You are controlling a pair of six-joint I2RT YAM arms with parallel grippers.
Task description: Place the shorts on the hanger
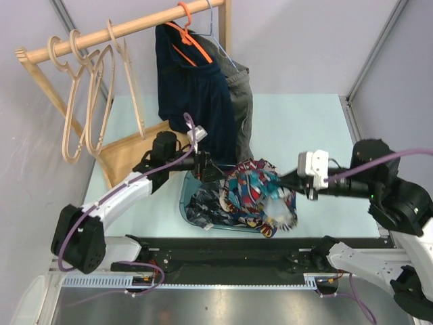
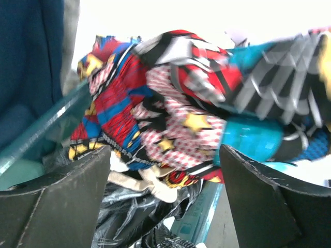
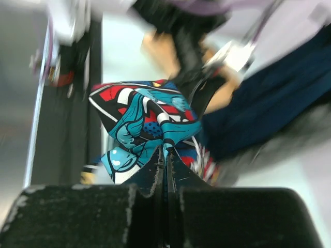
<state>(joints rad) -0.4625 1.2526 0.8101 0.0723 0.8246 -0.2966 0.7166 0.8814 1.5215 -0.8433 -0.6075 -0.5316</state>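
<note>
The comic-print shorts (image 1: 252, 195) hang bunched above a teal basket (image 1: 184, 203). My right gripper (image 1: 283, 181) is shut on a fold of the shorts; in the right wrist view the closed gripper (image 3: 166, 164) pinches the blue-printed fabric (image 3: 142, 121). My left gripper (image 1: 208, 169) is open at the shorts' left edge. In the left wrist view its gripper (image 2: 165, 199) is spread wide, with the shorts (image 2: 170, 103) just beyond the fingers (image 2: 57, 201). Beige wooden hangers (image 1: 76, 112) hang on the rail at the far left, away from both grippers.
A navy garment (image 1: 193, 88) on an orange hanger (image 1: 191, 37) and a grey garment (image 1: 240, 101) hang from the wooden rail (image 1: 135, 27) behind the left gripper. Dark grey-patterned cloth (image 2: 119, 206) lies in the basket. A tan sheet (image 1: 128, 154) lies at the left.
</note>
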